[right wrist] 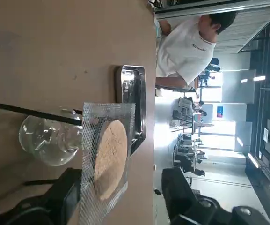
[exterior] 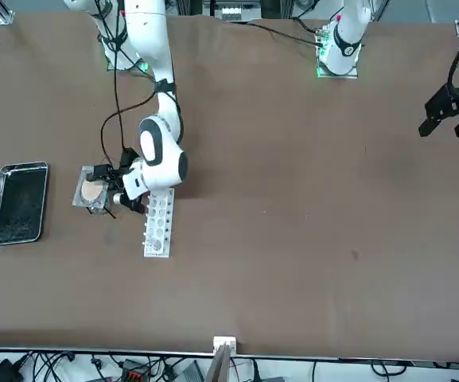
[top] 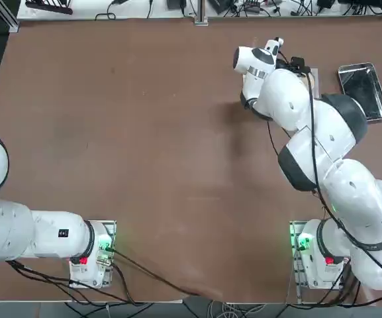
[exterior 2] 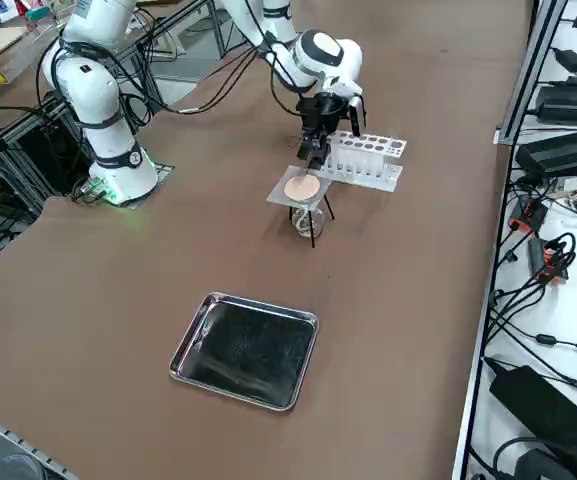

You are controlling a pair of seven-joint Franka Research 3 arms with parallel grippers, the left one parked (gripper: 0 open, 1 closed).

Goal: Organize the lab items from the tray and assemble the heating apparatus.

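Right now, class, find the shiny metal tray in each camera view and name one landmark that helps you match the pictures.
Top view: metal tray at the upper right, beyond the right arm.
Front view: tray at the far left.
Right side view: tray low in the centre.
Right wrist view: tray edge-on behind the mesh pad.
Shared landmark: the mesh pad on its tripod, beside the open right end effector.

We see broad bare table (exterior: 309, 207) open on the far side of the tube rack (exterior: 158, 225). The rack flanks the right gripper (exterior 2: 313, 152), whose jaws stand wide beside the mesh pad (exterior 2: 299, 188) on its tripod (exterior 2: 313, 222); the tray (exterior 2: 245, 351) lies well apart.
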